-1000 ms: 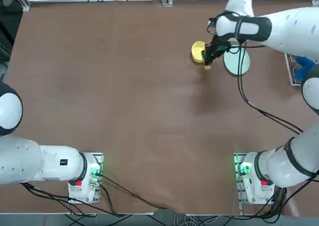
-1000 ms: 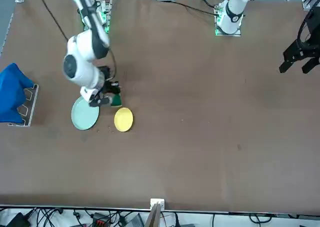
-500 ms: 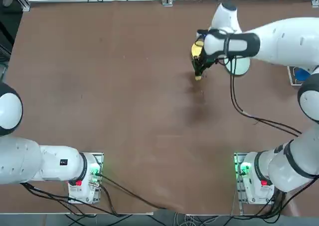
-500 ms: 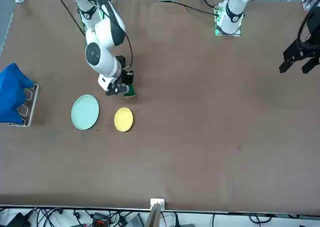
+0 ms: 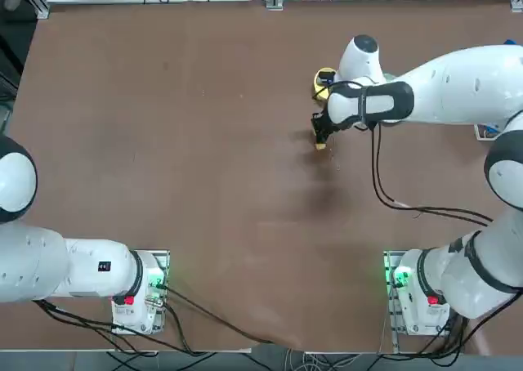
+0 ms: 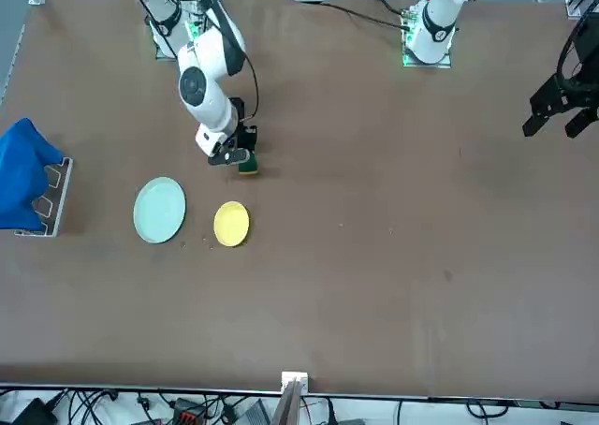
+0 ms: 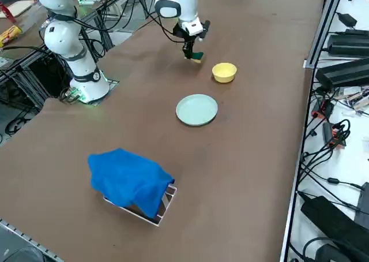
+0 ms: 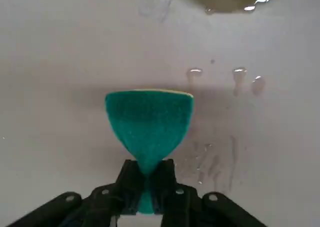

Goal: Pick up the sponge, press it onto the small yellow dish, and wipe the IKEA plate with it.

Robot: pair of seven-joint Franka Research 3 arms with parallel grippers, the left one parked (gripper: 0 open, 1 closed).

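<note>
Status: pick is done. Right gripper is nearly closed, with the small rectangular sponge, dark green scouring top over yellow foam, pinched hard at its waist between the fingers. Sponge is at the far part of the desk, right of centre, just to the near side of the small round glossy yellow dish and not touching it. Looks slightly off the surface, exact clearance can't tell. Round pale blue-green plate with raised rim sits just right of the dish, apart from it. Small liquid drops on the desk by the dish. Left to do, my read: press onto the dish, then wipe the plate. Can't confirm from these views whether the press is already done; drops hint the dish or sponge is wet, nothing firmer. No contact with dish or plate right now, so neither step is in progress. If the press is pending, next move is over the dish and down; if not, across to the plate. Orientation: green face up, yellow layer under. Long axis runs out through the pinch, crosswise to the closing direction; wide fanned end sticks out beyond the fingertips, on the dish side in the wrist view. Exact heading on the desk can't tell, arm covers most of it from above. Squeeze bends the block, so expect a curved, uneven wiping face and maybe some twist under load.
</note>
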